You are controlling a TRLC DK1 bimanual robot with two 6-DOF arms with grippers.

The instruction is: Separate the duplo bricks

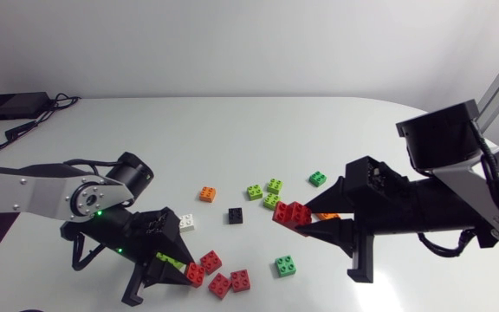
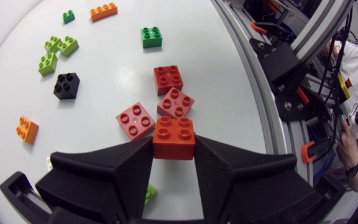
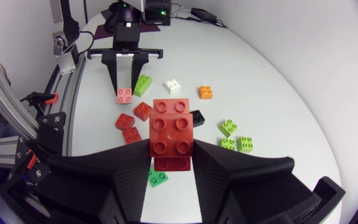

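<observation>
**Inspector:** Head view?

**Officer:** Left gripper [image 1: 184, 270] clamped on a single red brick [image 1: 195, 274], low over the table [image 1: 258, 121]. Right gripper [image 1: 312, 218] clamped on a red stack [image 1: 292, 213], raised, well apart from it.

**Inspector:** Left wrist view?

**Officer:** Clamp confirmed. Three loose red bricks [image 2: 168, 79] lie just ahead; a careless set-down could knock them.

**Inspector:** Right wrist view?

**Officer:** Stack appears joined and is pinched near its lower end only. Judgement: with the left gripper occupied, any pull may twist the stack free and drop it.

Left arm [image 1: 24, 189]: silver-grey link, black joints, green LED [image 1: 96, 214]. Right arm [image 1: 423, 208]: black body, looped cables [image 1: 444, 249]. Left gripper [image 2: 174, 142], right gripper [image 3: 171, 149]: matte black wedges.
</observation>
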